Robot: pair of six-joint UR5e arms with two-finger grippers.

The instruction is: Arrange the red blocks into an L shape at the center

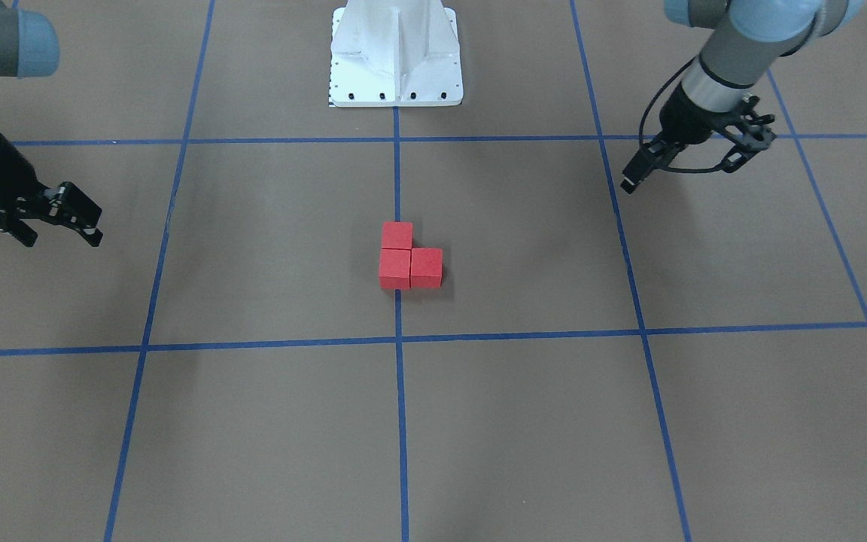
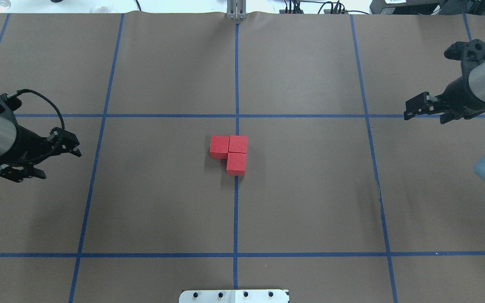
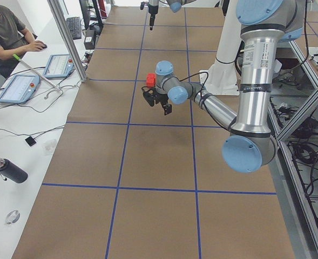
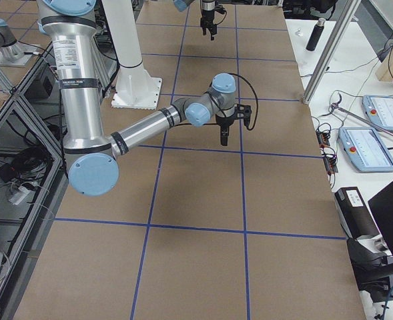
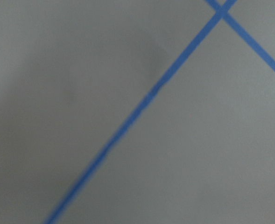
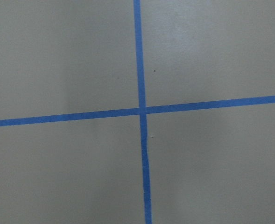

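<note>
Three red blocks lie touching in an L at the center, on the vertical blue tape line (image 2: pixel 236 210). One block (image 2: pixel 238 144) forms the corner, a second (image 2: pixel 219 146) lies beside it and a third (image 2: pixel 236 164) lies nearer the robot. From the front they show as a corner block (image 1: pixel 394 269) with two neighbours (image 1: pixel 396 235) (image 1: pixel 426 267). My left gripper (image 2: pixel 59 165) (image 1: pixel 685 169) hangs open far to the left, holding nothing. My right gripper (image 2: pixel 425 118) (image 1: pixel 61 239) is open far to the right, also holding nothing. Both wrist views show only floor and tape.
The white robot base (image 1: pixel 396 53) stands at the robot's edge of the brown floor (image 2: pixel 162 202). Blue tape divides the floor into squares. In the left side view a person (image 3: pixel 7 32) sits at a white desk with tablets (image 3: pixel 18 89) and a bottle (image 3: pixel 7 170).
</note>
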